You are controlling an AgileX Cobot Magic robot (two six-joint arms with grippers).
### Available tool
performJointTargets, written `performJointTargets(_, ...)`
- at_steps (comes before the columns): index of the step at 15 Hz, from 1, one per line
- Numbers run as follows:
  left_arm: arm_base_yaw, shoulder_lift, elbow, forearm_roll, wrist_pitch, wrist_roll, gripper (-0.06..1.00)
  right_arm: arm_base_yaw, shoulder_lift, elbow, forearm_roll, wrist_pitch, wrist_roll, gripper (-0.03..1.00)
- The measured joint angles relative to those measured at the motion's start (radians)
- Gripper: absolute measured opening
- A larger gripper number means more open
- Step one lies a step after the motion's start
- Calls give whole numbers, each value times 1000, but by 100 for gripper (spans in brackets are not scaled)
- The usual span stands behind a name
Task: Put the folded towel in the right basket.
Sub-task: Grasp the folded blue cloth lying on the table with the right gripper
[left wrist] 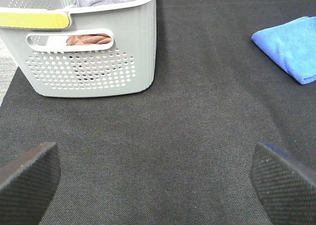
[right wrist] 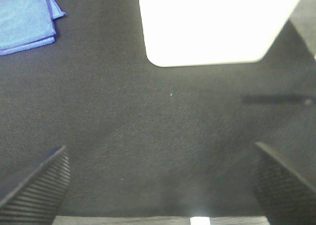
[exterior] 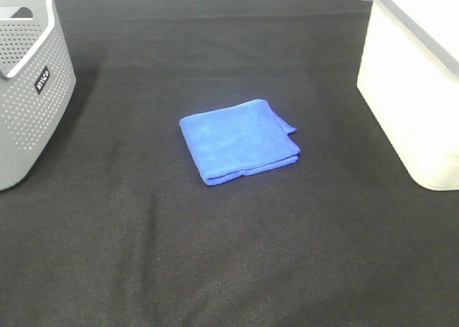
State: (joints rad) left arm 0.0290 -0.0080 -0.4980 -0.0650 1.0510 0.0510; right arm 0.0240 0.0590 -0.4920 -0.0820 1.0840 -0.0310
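My right gripper [right wrist: 160, 185] is spread wide and empty over bare mat [exterior: 229, 269] beside the white basket [exterior: 412, 90]. My left gripper [left wrist: 158, 185] is likewise, near the grey basket [exterior: 29, 90]. Both stand clear, I judge, leaving the towel [exterior: 239, 142] reachable: folded mid-mat, between baskets, untouched.

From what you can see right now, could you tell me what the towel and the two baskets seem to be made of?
The blue towel looks like microfibre cloth: matte, fuzzy, soft folded layers. The grey basket appears to be moulded plastic: smooth satin walls with rows of holes. The white basket is probably plastic too, smooth-sided, though glare hides its finish.
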Motion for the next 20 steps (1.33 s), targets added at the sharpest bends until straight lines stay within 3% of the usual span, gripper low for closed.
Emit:
performJointTargets(3, 0, 0, 0, 0, 0, 0, 97, 0, 438, -323, 54, 5, -44, 95)
performJointTargets(5, 0, 0, 0, 0, 0, 0, 97, 0, 725, -601, 175, 106, -89, 95)
performJointTargets(7, 0, 0, 0, 0, 0, 0, 97, 0, 956, -838, 296, 120, -188, 95)
performJointTargets(11, 0, 0, 0, 0, 0, 0, 97, 27, 1231, -998, 544, 127, -258, 95)
performJointTargets(15, 0, 0, 0, 0, 0, 0, 97, 219, 1585, -1201, 446, 127, -226, 91)
performJointTargets(20, 0, 0, 0, 0, -1, 0, 97, 236, 2092, -1516, 426, 126, -209, 91)
